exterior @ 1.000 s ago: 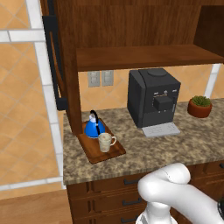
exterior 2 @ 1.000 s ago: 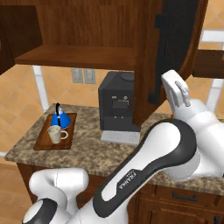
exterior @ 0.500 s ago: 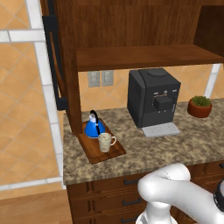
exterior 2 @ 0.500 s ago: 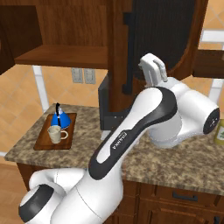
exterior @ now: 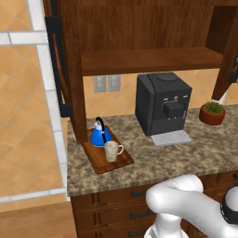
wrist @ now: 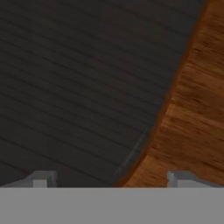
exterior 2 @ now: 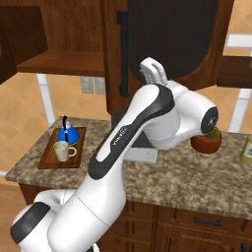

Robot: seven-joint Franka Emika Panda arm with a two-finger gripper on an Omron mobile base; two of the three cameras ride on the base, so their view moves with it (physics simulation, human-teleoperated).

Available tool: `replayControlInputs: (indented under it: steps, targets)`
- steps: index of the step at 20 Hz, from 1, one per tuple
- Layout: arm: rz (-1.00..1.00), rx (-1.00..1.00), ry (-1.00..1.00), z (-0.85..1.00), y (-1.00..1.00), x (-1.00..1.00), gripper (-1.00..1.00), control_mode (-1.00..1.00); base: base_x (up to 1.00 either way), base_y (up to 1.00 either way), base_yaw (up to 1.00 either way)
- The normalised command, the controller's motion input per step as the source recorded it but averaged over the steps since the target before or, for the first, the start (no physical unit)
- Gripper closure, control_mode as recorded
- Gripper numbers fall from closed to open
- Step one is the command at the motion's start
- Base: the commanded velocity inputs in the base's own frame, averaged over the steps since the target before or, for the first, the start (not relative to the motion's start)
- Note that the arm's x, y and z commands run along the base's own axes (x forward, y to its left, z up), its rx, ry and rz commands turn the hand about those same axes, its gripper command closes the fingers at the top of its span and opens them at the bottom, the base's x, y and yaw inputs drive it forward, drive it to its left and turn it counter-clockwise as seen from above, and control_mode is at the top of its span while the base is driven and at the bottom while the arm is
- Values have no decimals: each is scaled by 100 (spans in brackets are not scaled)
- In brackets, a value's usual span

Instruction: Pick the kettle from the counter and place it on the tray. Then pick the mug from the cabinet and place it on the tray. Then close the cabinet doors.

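The blue kettle (exterior: 99, 135) and the cream mug (exterior: 111, 151) both stand on the wooden tray (exterior: 122, 161) at the left end of the counter (exterior: 153, 160); they also show as kettle (exterior 2: 65, 133), mug (exterior 2: 62, 151) and tray (exterior 2: 47, 160). The cabinet (exterior: 148, 60) shows its bare shelf. Its left door (exterior: 59, 69) stands swung out. The right door (exterior 2: 167, 34) hangs partway across the opening. My gripper (exterior 2: 153, 69) is raised against that door's dark glass. In the hand view my gripper (wrist: 109, 179) is open and holds nothing, close to the glass (wrist: 78, 78) and its wood frame (wrist: 192, 109).
A black coffee machine (exterior: 162, 109) stands mid-counter with a potted plant (exterior: 212, 113) to its right. The right door's black bar handle (exterior 2: 123, 54) is left of my hand. Dark drawers (exterior: 135, 216) run under the counter.
In the right base view the right door has swung leftward across the cabinet, and my arm has moved left with it. Kettle, mug and tray have not moved.
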Motion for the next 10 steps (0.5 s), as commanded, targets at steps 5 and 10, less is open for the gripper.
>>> replayControlInputs:
  steps: [5, 10]
  targets:
    - [-8, 0, 1, 1, 56, 51, -100, -100, 0, 0, 0]
    - [-4, 0, 7, 0, 11, 46, -100, -100, 0, 0, 0]
